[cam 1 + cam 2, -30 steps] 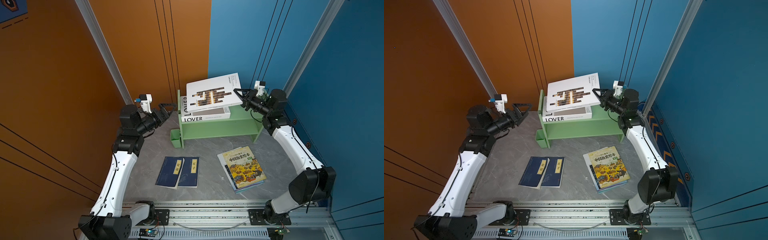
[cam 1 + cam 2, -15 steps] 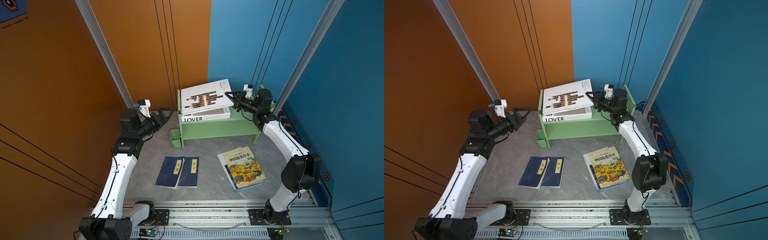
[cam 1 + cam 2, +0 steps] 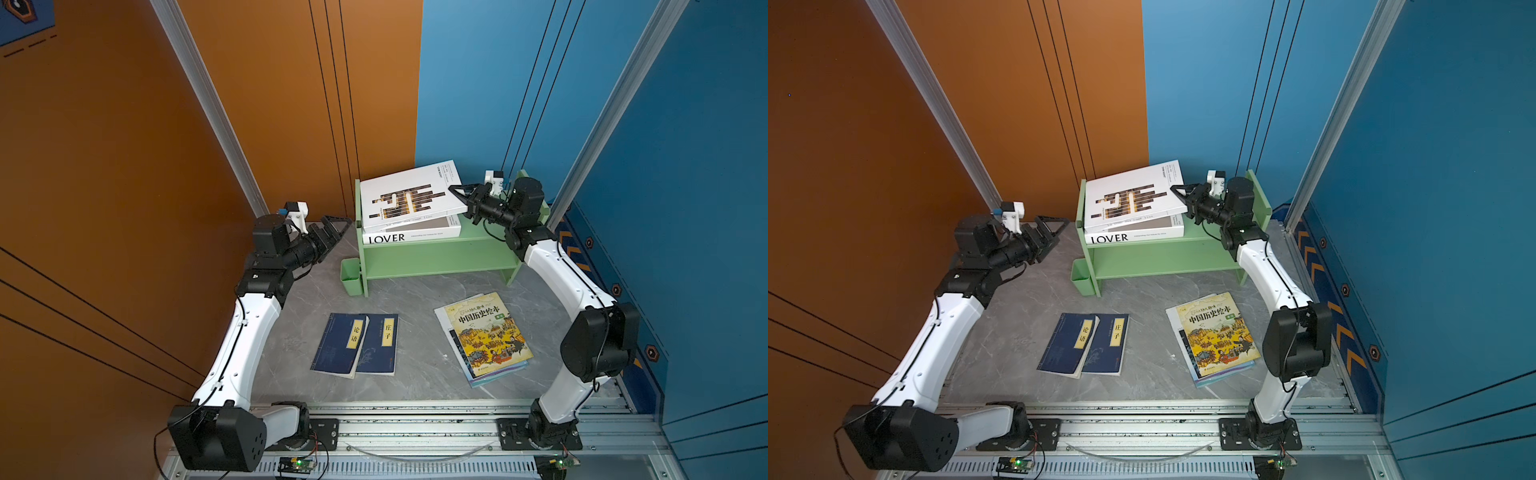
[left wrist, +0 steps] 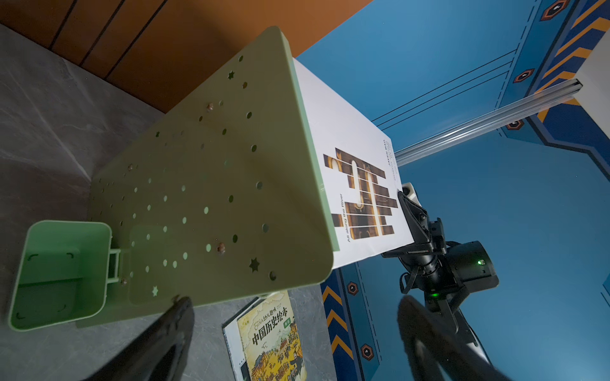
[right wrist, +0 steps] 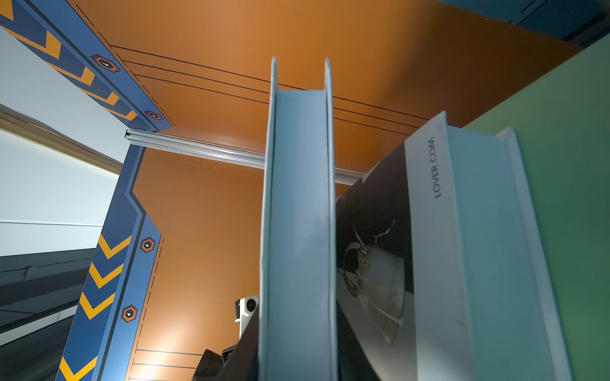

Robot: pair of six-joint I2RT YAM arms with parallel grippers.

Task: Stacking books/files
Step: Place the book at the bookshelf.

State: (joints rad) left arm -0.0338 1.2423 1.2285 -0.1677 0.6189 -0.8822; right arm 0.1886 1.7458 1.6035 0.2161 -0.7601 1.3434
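The white book with brown-black bars (image 3: pixel 409 199) (image 3: pixel 1131 199) (image 4: pixel 356 184) lies tilted on the thick white "LOVER" book (image 3: pixel 411 235) (image 3: pixel 1133 235) (image 5: pixel 462 264), which sits on the green shelf's top board. Its right end is raised. My right gripper (image 3: pixel 461 193) (image 3: pixel 1183 193) (image 5: pixel 297 356) is shut on that right edge. My left gripper (image 3: pixel 332 226) (image 3: pixel 1050 226) (image 4: pixel 295 303) hangs open and empty, left of the shelf. On the table lie two navy yellow-labelled books (image 3: pixel 340 343) (image 3: pixel 380 345) and the yellow picture book (image 3: pixel 486 332) (image 4: pixel 270 339) on a thin light-blue book (image 3: pixel 498 374).
The green shelf (image 3: pixel 436 257) (image 3: pixel 1163 257) stands at the back against the wall, with a perforated side panel (image 4: pixel 214 184) and a small green cup (image 3: pixel 351 276) (image 4: pixel 62 273) hung on its left side. Orange and blue walls close in on both sides.
My right gripper has carried the barred book left and down until its left end rests on the LOVER book. My left gripper has sunk slightly and stays open.
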